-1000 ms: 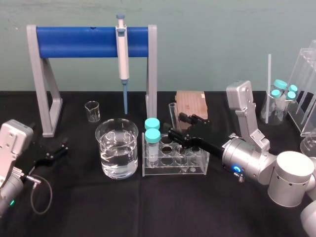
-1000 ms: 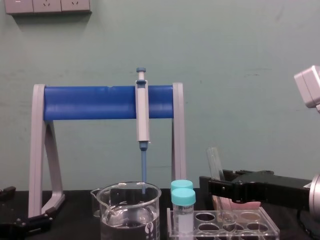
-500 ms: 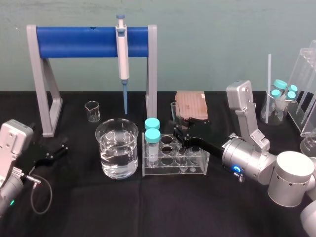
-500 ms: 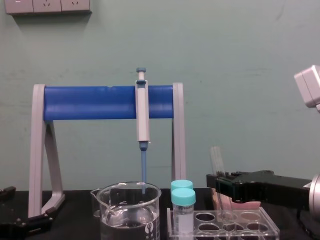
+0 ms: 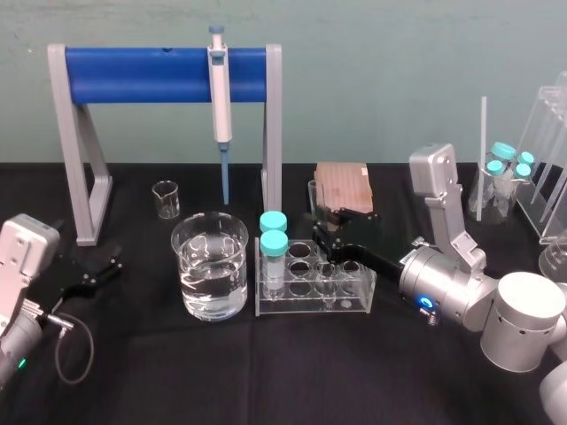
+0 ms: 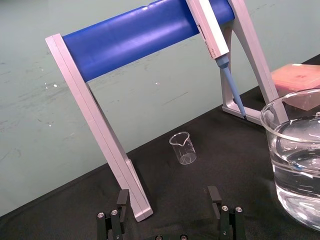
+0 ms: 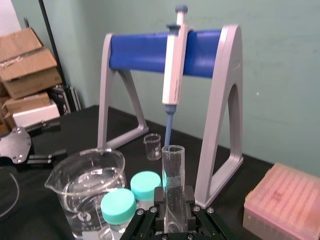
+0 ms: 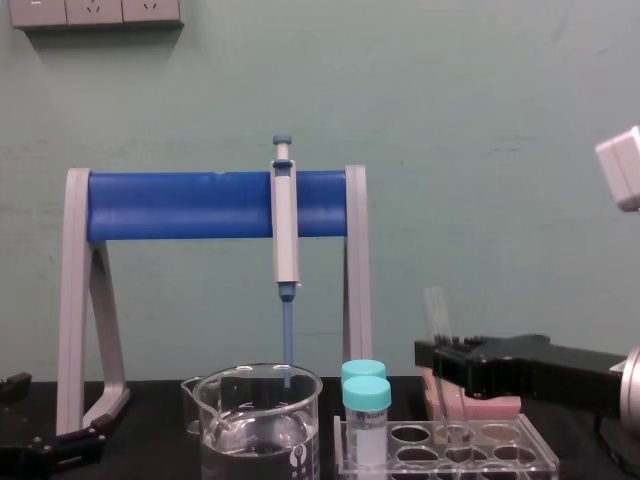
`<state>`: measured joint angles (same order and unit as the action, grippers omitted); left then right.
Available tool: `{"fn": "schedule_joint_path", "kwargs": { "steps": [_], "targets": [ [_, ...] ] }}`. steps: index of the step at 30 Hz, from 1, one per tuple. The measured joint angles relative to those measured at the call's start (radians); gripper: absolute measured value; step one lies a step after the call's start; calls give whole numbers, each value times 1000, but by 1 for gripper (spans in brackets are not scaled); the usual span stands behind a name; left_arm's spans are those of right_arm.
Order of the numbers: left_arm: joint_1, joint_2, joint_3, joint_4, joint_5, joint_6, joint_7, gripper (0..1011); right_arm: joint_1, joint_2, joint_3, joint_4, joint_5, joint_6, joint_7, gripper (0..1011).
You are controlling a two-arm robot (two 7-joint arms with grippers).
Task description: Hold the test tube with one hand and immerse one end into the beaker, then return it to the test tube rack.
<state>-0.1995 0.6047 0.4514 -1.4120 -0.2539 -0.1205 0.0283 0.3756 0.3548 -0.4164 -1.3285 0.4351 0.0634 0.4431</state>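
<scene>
The test tube, slim, clear and uncapped, stands slightly tilted in a back hole of the clear test tube rack. My right gripper reaches in from the right and is shut on the tube at mid height, a finger on each side. In the chest view the tube rises above the gripper, and its lower end is still in the rack. The wide beaker, partly filled with clear liquid, stands left of the rack. My left gripper rests open on the cloth at far left, with nothing in it.
Two teal-capped vials stand at the rack's left end. Behind are the blue-and-grey pipette stand with a hanging pipette, a small beaker and a pink box. More vials and an acrylic holder stand at far right.
My right gripper's fingers have closed onto the test tube, which stood between open fingers a second ago. The left arm has not moved.
</scene>
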Motion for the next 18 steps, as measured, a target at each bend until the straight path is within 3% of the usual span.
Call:
{"fn": "schedule_joint_path", "kwargs": {
  "steps": [10,18],
  "targets": [
    [0,0,0,0,0,0,0,1000,-22,-14,29,-11,-1,-82,-1,225],
    [0,0,0,0,0,0,0,1000,-33,-15,53,-36,15,-102,1,225]
  ]
}}
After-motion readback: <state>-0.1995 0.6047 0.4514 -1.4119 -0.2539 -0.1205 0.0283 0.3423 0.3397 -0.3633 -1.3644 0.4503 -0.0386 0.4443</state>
